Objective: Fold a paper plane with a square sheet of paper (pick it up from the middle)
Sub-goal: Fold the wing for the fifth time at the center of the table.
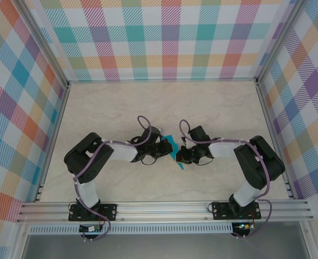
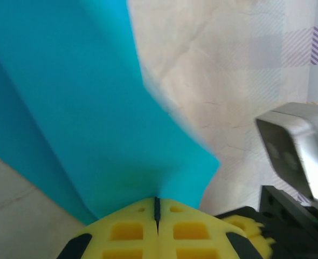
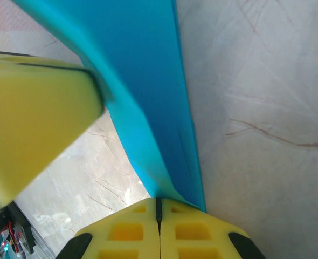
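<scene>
The teal-blue square sheet of paper [image 1: 174, 150] hangs folded between my two grippers at the middle of the table. In the left wrist view the paper [image 2: 94, 118] fans up and left from my left gripper [image 2: 157, 202], whose yellow jaws are pressed together on its edge. In the right wrist view a narrower folded strip of the paper [image 3: 159, 108] rises from my right gripper [image 3: 159, 204], shut on its lower end. The left gripper [image 1: 165, 147] and right gripper [image 1: 181, 155] almost touch in the top view. A yellow finger of the left gripper [image 3: 35, 124] sits blurred at the left of the right wrist view.
The table is pale marble-patterned [image 1: 218, 108], fenced by checked walls [image 1: 159, 38] on three sides and an aluminium rail [image 1: 164, 208] at the near edge. The right arm's camera housing [image 2: 302, 148] shows at the right of the left wrist view.
</scene>
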You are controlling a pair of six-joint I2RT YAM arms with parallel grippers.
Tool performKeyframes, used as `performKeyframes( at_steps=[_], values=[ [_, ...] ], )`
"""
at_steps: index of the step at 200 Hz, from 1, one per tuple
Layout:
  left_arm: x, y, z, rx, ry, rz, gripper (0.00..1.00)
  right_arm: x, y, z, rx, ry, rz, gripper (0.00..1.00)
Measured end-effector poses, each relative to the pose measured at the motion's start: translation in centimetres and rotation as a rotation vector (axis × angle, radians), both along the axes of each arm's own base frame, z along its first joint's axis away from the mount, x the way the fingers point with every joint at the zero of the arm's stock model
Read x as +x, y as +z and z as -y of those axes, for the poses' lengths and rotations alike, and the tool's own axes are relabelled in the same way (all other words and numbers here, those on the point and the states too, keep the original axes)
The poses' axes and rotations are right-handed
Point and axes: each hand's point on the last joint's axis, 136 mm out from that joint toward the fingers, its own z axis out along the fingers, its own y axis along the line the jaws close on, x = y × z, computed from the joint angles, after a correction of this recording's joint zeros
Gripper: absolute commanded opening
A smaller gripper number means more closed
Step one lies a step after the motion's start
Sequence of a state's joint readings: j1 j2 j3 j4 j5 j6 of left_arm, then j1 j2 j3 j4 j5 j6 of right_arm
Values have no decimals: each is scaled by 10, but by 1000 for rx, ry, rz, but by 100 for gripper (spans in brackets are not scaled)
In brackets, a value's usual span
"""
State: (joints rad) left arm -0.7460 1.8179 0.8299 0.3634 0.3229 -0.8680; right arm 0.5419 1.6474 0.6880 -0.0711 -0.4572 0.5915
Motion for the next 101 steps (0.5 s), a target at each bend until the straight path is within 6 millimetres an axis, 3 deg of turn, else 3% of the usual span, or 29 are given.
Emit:
performKeyframes(
  at_steps=[22,56,101],
  values=[
    [2,15,4,-26,-17,37,8,0,0,0,1,2,0,4],
    [0,14,5,-27,-33,33,8,-1,0,0,6,4,-7,3],
    [-3,-17,3,24,-41,-13,7,-1,0,-1,9,7,-8,3]
  ],
)
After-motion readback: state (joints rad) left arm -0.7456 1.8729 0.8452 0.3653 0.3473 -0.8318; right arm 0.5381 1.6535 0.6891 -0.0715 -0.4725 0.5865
